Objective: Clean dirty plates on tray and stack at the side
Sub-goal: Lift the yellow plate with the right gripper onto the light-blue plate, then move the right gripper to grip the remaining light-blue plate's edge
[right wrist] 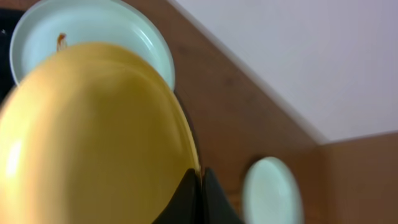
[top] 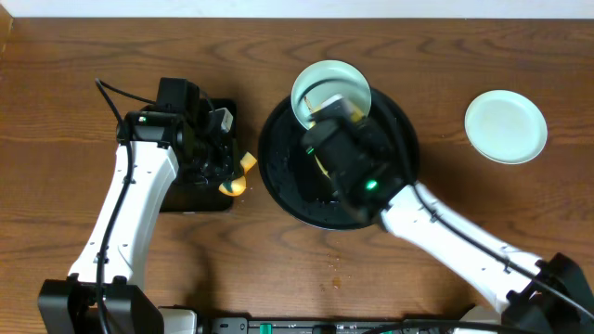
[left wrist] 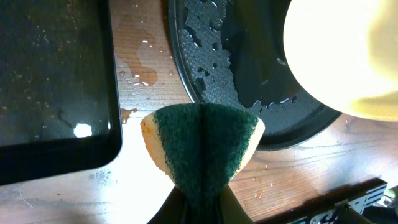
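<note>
My right gripper [right wrist: 200, 177] is shut on the rim of the pale yellow plate [right wrist: 93, 137] and holds it tilted over the round black tray [top: 278, 176]; the plate also shows in the left wrist view [left wrist: 342, 56]. A mint-blue plate [top: 331, 85] with a small brown smear [right wrist: 61, 41] lies on the tray's far rim. Another mint-blue plate [top: 505, 126] lies on the bare wood at the right. My left gripper [left wrist: 199, 202] is shut on a folded green and yellow sponge [left wrist: 205, 143], just left of the wet tray [left wrist: 249, 81].
A black rectangular tray [top: 209, 195] lies under my left arm; it also shows in the left wrist view [left wrist: 56, 81]. Water drops lie on the wood between the two trays [left wrist: 140, 62]. The table's front edge [left wrist: 336, 193] is well away from the sponge.
</note>
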### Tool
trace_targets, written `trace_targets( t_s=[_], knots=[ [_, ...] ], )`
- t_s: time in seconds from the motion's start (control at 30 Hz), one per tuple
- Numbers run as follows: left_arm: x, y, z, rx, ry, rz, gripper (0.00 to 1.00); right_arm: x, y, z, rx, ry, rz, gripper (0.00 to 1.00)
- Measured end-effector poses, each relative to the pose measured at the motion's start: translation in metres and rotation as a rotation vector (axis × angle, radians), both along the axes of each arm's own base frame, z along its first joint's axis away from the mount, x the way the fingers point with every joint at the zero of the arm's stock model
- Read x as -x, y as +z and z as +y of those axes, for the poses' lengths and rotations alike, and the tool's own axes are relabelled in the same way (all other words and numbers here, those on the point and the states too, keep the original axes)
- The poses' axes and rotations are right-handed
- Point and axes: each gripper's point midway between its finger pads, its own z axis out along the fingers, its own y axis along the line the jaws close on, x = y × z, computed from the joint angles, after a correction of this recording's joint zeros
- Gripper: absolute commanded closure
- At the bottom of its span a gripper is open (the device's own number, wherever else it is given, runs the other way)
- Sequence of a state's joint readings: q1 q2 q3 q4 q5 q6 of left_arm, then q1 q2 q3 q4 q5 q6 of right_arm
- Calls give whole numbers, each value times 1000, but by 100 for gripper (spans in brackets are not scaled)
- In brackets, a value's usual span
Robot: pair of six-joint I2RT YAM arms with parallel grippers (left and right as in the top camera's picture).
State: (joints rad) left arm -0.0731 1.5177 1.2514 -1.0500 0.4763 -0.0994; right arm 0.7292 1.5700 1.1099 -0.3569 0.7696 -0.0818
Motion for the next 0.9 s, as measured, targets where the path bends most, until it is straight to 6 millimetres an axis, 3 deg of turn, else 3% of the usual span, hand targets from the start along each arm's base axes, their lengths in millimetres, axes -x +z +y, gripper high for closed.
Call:
trace_targets(
  t_s=[0.2,0.3,0.47,0.67,0.8,0.9],
  knots=[
    [0,0,0,1,0,0,92,-30,-29,-52,-328,-95,151,99],
    [0,0,0,1,0,0,92,-43,-35,-92,-488,-172,189,99],
    [0,0,0,0,0,-1,92,-57,-33,-183,-696,-325,161,99],
    [-1,0,0,2,0,-5,92,-55,-19,-300,-791,-524,-6,99],
    [-2,1,-1,5,-1,-7,92,-49,-26,-358,-812,-630,-77,99],
    [-2,1,-1,5,-1,-7,92,-43,-46,-382,-826,-694,-67,99]
  ],
)
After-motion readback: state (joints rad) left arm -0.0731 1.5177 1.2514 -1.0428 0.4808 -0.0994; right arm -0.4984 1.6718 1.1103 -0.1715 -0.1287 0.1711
